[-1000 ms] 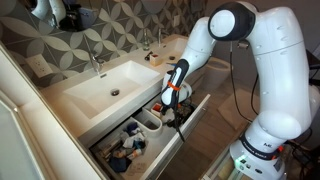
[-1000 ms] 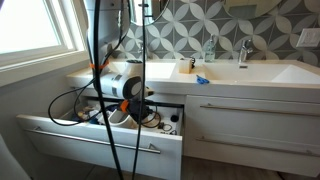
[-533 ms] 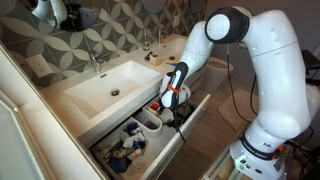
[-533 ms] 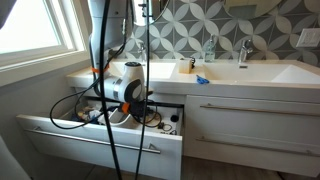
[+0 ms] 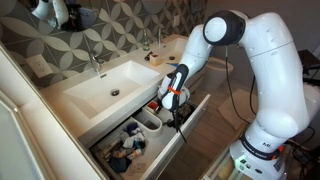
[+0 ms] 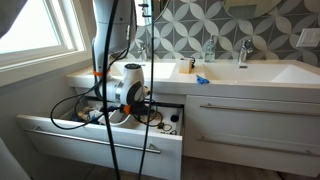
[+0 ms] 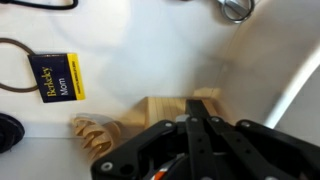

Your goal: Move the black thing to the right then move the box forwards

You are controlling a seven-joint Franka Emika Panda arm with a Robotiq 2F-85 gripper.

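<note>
My gripper hangs low inside the open vanity drawer, its two black fingers pressed together with nothing visible between them. It also shows in both exterior views. In the wrist view a small yellow and navy tag lies flat on the white drawer floor to the left of the fingers. A black thing shows at the lower left edge, mostly cut off. A brown cord loop lies beside the tag. A light wooden block sits right under the fingertips.
A tan hair claw lies by the wooden block. A metal ring is at the top. White cups and blue clutter fill the drawer's other end. The sink overhangs the drawer. Cables hang in front.
The gripper has shifted slightly within the drawer and stays shut. The wooden block in the drawer has moved slightly.
</note>
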